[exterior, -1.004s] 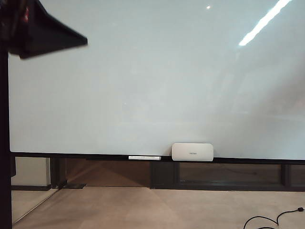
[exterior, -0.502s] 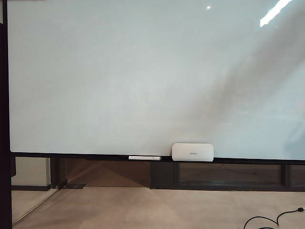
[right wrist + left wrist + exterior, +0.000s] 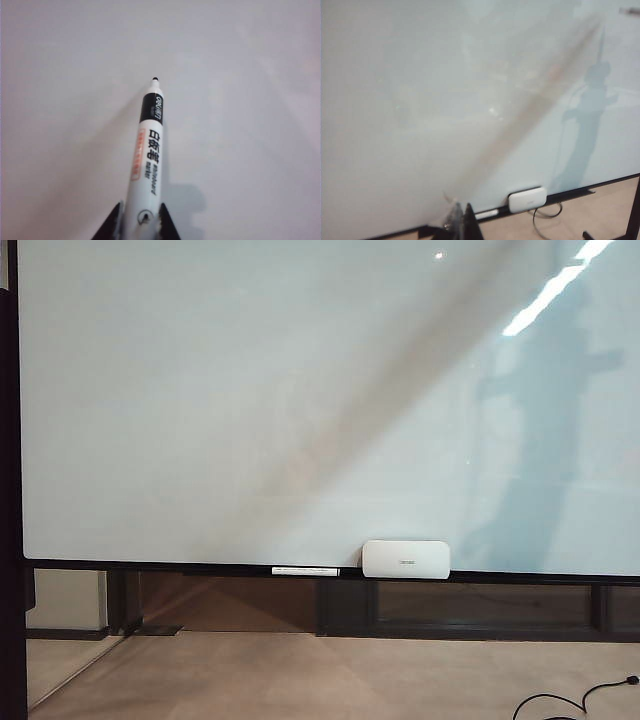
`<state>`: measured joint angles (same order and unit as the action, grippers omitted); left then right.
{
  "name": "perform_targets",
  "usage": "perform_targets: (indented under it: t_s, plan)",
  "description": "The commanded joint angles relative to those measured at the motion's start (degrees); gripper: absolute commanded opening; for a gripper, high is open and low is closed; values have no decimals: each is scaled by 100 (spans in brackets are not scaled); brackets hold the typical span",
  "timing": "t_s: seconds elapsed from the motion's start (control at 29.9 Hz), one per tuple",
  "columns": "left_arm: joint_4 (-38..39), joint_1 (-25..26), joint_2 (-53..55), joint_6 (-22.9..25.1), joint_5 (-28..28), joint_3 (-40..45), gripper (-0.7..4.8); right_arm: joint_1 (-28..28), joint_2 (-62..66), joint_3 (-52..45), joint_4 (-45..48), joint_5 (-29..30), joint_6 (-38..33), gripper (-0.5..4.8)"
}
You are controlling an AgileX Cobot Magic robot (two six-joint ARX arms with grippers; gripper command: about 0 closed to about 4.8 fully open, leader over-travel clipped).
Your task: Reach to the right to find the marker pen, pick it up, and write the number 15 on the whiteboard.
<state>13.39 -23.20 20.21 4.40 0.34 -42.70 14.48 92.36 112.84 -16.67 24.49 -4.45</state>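
The right end effector (image 3: 140, 220) pinches the marker pen (image 3: 147, 150) by its rear barrel, uncapped tip aimed at the blank whiteboard (image 3: 250, 390); so long an overhang could let the pen pivot or slip under writing pressure, leaving wobbly or broken strokes. The left end effector (image 3: 461, 220) is in view against the board, shut and empty.

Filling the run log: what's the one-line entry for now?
right gripper: shut on marker pen | tip: uncapped | whiteboard: blank | left gripper: idle
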Motion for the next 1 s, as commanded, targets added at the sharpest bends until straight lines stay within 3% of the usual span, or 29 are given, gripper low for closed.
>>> perform_targets:
  t_s: [0.03,0.37,0.57,0.8,1.0]
  plan:
    - [267,0,4,63,-35,-199,-5,-603,-118,20,17,256,2,-1]
    - [-201,-2,2,568,98,-302,-5,-2566,-31,-4,-63,157,358,-1]
    - [-319,-2,-2,634,186,-304,-5,-3342,101,-275,192,-446,634,-1]
    - [-269,0,-17,662,205,-367,-5,-3471,-98,-378,-114,-940,911,-1]
    - [-267,-2,-11,763,243,-372,-5,-3136,-302,-378,-345,-1071,874,-1]
